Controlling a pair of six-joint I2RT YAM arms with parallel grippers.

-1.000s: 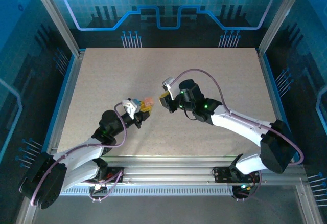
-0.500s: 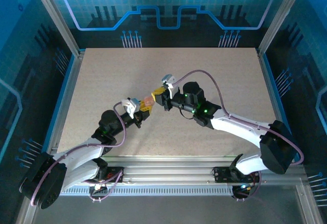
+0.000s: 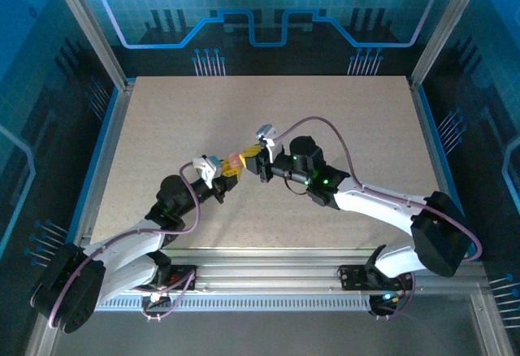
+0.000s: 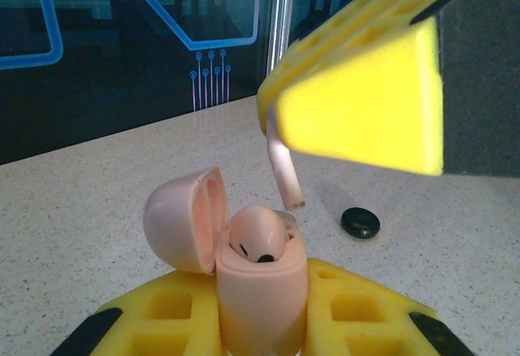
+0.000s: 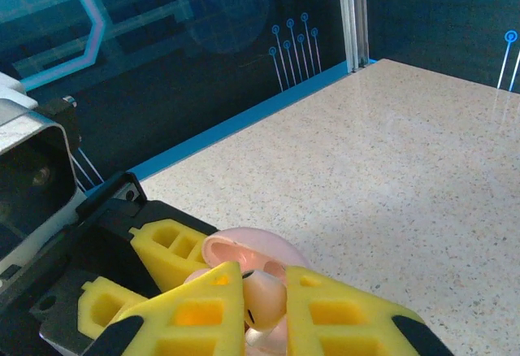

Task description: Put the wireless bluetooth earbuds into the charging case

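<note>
The left claw (image 3: 229, 174), nearest me, is clenched on the pink charging case (image 4: 260, 291). Its lid (image 4: 183, 219) is thrown back and one whitish-pink earbud (image 4: 258, 238) is seated, so I'd judge this pair half done. Just above it the right claw (image 3: 252, 155) pinches the second pink earbud (image 4: 284, 173), stem down and not yet in its socket. From overhead the buds are too small to tell, while the left wrist view shows the hanging stem and, farther off on the table (image 4: 97, 210), a small black piece (image 4: 359, 223).

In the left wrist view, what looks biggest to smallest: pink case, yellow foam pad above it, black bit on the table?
1. yellow foam pad
2. pink case
3. black bit, though it lies farther away
</note>
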